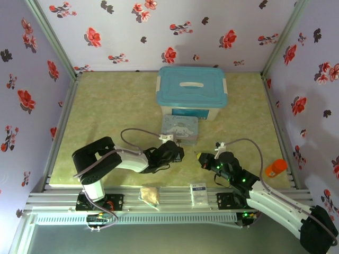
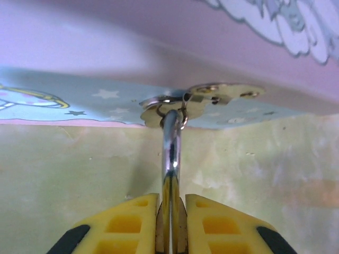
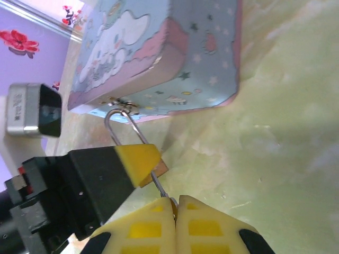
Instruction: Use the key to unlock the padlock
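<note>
Left gripper (image 2: pixel 170 214) is clamped shut on the padlock (image 2: pixel 170 185). In the left wrist view both yellow fingers (image 2: pixel 132 222) press the brass body from either side, no gap. The body sits right between the fingertips and its shackle (image 2: pixel 170 143) sticks straight out ahead of them. The top of the shackle is hooked through the metal hasp (image 2: pixel 212 95) on the front of the cartoon tin (image 3: pixel 175 58), so the padlock hangs at the tin's front wall, just above the table (image 1: pixel 116 106).

Right gripper (image 3: pixel 175 207) is closed on the key (image 3: pixel 159 185). Its two yellow pads meet tight, with the thin dark shaft poking out from between them. In the right wrist view the key slants up-left from those fingertips toward the underside of the padlock body. Cannot tell whether the key tip touches the padlock, or whether it is seated in the keyhole or how deep.

In the top view the two grippers face each other tip to tip, just in front of the tin, left one from the left, right one from the right. The tin stands touching or just beside a blue-lidded box (image 1: pixel 192 87) behind it. An orange object (image 1: pixel 275 168) lies well apart near the right wall.
</note>
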### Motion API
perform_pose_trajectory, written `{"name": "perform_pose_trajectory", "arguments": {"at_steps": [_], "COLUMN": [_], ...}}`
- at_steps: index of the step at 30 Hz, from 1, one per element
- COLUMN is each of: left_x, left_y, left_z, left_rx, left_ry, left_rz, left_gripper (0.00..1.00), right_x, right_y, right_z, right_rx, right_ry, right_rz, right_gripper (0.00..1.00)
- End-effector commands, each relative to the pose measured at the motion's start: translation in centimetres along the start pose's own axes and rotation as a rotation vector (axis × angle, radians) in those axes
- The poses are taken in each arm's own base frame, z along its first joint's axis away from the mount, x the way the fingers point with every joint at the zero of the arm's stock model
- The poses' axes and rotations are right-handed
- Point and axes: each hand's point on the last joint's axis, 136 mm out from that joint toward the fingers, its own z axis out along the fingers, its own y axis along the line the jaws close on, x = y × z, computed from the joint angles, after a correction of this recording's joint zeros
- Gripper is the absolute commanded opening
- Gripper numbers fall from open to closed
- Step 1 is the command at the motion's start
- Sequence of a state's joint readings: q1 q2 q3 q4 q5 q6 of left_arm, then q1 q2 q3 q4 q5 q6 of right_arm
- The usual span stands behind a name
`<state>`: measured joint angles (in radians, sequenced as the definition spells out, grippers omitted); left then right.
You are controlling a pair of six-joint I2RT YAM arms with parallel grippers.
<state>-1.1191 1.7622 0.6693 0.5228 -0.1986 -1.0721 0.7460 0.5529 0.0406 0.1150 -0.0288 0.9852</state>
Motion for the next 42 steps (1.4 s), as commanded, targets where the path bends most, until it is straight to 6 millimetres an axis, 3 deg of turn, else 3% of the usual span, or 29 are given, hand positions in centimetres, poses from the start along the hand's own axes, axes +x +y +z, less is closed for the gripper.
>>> {"name": "perform_pose_trajectory", "arguments": {"at_steps": [1,11,17,42], "left_x": [-2.4,-3.2,-3.3,-4.0], "left_y": [-2.9,-3.6,-3.9,-4.6], "left_z": [-1.2,-1.7,-1.7,-1.8], "left_rx": [0.158,0.23,0.266,0.346], "left_ry": [-0.091,-0.125,-0.136,-0.17], "left_rz": [-0.143,-0.24,-0.295,-0.383], "left_gripper": [0.1,0.1,0.08,0.05], "right_x": [0.0,1.3,0.5,0.3], "right_y": [-0.7,1.6,3.5,4.9], "right_z": [0.3,2.4,3.0,4.1], "right_rx": [0.008,-0.057,-0.141,-0.191], "right_ry": [-0.015,0.091,0.07,0.096], "right_rz": [0.114,0.156,0.223,0.238], "right_gripper": [0.01,0.0,0.0,0.0]}}
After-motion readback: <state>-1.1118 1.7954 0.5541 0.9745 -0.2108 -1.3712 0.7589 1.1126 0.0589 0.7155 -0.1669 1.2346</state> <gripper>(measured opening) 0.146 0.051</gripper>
